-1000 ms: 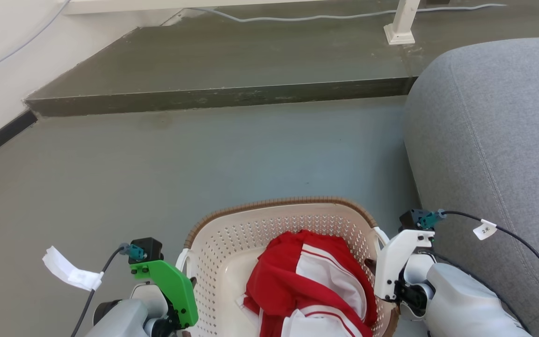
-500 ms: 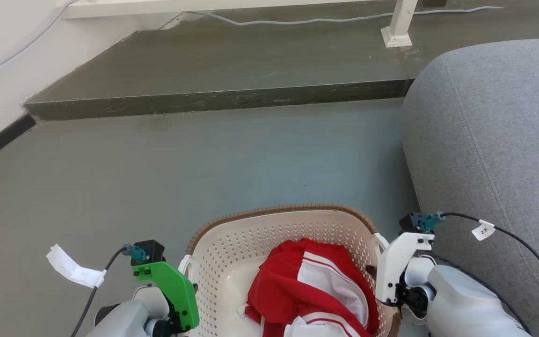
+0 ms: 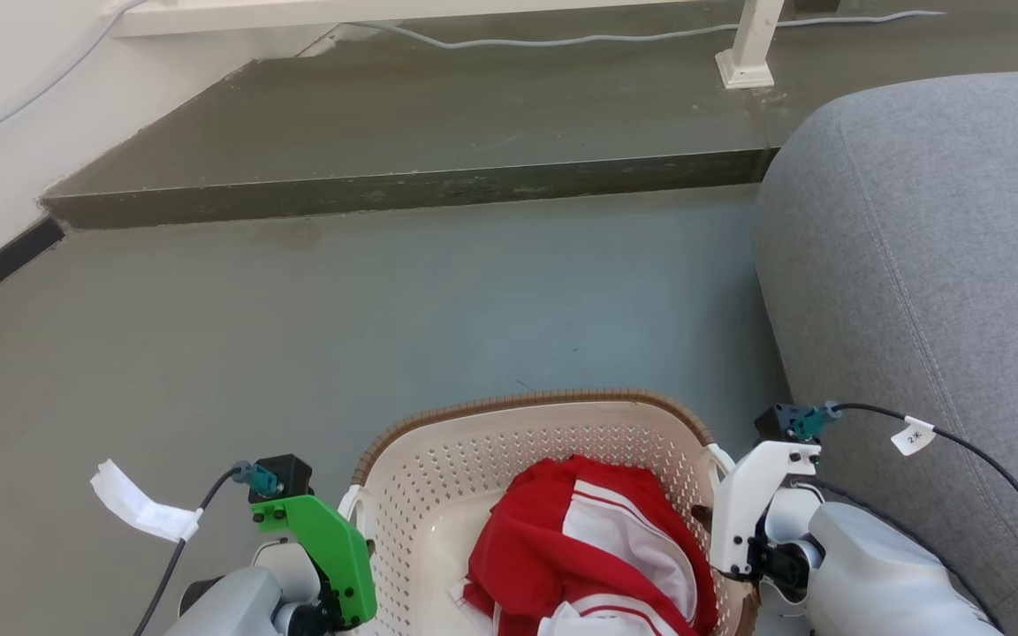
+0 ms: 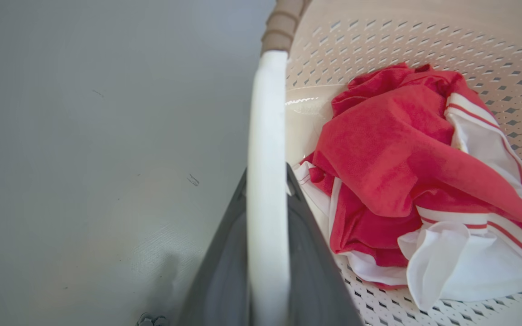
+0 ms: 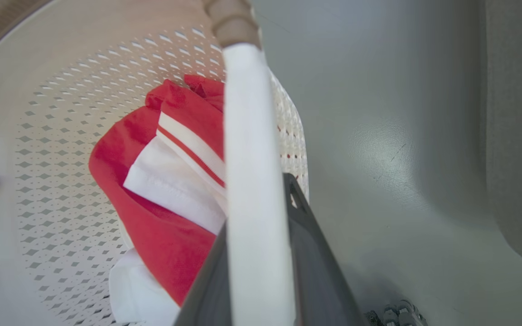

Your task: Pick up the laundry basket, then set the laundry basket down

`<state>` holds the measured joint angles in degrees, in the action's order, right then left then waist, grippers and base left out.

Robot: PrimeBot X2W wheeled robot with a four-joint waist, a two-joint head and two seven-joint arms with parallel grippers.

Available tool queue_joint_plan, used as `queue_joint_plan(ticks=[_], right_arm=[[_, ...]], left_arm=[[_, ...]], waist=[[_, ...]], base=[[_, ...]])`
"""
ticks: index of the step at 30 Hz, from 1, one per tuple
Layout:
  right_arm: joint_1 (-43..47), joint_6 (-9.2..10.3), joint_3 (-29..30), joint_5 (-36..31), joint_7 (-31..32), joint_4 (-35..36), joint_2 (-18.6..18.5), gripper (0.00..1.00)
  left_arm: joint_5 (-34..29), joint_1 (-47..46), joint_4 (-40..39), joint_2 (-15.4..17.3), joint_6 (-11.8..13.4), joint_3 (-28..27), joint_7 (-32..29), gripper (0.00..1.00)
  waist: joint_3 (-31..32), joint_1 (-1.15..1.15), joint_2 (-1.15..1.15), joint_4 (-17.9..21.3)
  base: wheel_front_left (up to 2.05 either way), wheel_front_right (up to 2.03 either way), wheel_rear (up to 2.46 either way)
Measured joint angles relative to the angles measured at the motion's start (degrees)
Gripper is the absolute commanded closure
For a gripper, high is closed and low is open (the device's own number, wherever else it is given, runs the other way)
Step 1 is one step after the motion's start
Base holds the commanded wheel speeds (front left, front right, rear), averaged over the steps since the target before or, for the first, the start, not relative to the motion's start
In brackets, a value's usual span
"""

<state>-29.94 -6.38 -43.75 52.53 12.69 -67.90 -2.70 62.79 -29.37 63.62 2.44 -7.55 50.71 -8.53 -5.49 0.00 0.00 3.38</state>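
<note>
Here's the cream, hole-dotted laundry basket (image 3: 562, 437), brown woven-look rim (image 3: 527, 399), white handle (image 4: 265, 136) each side, upright and level, red-and-white clothes (image 3: 580, 539) heaped inside, just beside the grey sofa (image 3: 915, 265).

A small white tag (image 3: 915, 435) on the black cable (image 3: 867, 410) just beside the grey sofa (image 3: 933, 247) bears a handwritten "2" followed by an unclear mark.
</note>
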Motion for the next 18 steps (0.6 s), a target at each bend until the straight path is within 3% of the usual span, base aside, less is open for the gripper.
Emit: queue_joint_plan(ticks=[18], right_arm=[[0.0,0.0,-1.1,1.0,0.0,0.0,0.0,1.0]], left_arm=[[0.5,0.0,0.0,0.2,0.0,1.1,0.1,1.0]], waist=[[-0.7,0.0,0.0,0.2]], base=[[0.0,0.0,0.0]])
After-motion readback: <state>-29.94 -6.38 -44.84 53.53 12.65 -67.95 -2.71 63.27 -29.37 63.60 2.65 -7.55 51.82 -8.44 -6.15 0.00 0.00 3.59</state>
